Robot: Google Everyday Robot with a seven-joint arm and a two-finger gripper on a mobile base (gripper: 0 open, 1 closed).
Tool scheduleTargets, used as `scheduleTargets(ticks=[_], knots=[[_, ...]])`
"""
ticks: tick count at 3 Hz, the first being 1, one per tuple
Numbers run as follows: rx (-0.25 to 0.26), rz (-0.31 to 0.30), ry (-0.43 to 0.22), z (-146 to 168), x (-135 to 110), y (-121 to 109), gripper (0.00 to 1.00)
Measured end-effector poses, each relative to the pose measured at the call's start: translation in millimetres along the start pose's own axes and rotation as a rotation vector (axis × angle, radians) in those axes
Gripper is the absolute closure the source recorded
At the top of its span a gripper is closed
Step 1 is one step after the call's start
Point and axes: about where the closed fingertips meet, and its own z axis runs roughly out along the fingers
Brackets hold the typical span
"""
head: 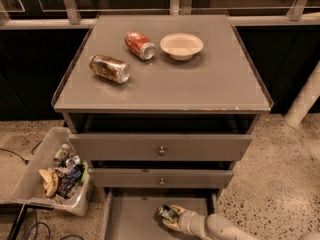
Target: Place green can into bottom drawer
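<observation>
The bottom drawer (130,219) is pulled open at the foot of the grey cabinet, a shallow grey tray. The green can (164,213) lies low inside it, right of the middle, with a silver end showing. My gripper (169,217) reaches in from the lower right and is shut on the green can, at or just above the drawer floor. The arm's pale forearm (220,228) runs off toward the lower right corner.
On the cabinet top (210,84) lie a red can (140,45), a brown-orange can (109,68) and a white bowl (181,45). Two knobbed drawers (161,147) are closed above. A plastic bin of litter (52,173) stands on the floor at left.
</observation>
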Motion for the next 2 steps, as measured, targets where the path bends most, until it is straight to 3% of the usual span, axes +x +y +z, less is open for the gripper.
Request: scheduleTargets(ticks=[1,2], knots=[[0.000,0.000,0.000,0.0,0.0,0.0,0.82],[0.000,0.000,0.000,0.0,0.0,0.1,0.58]])
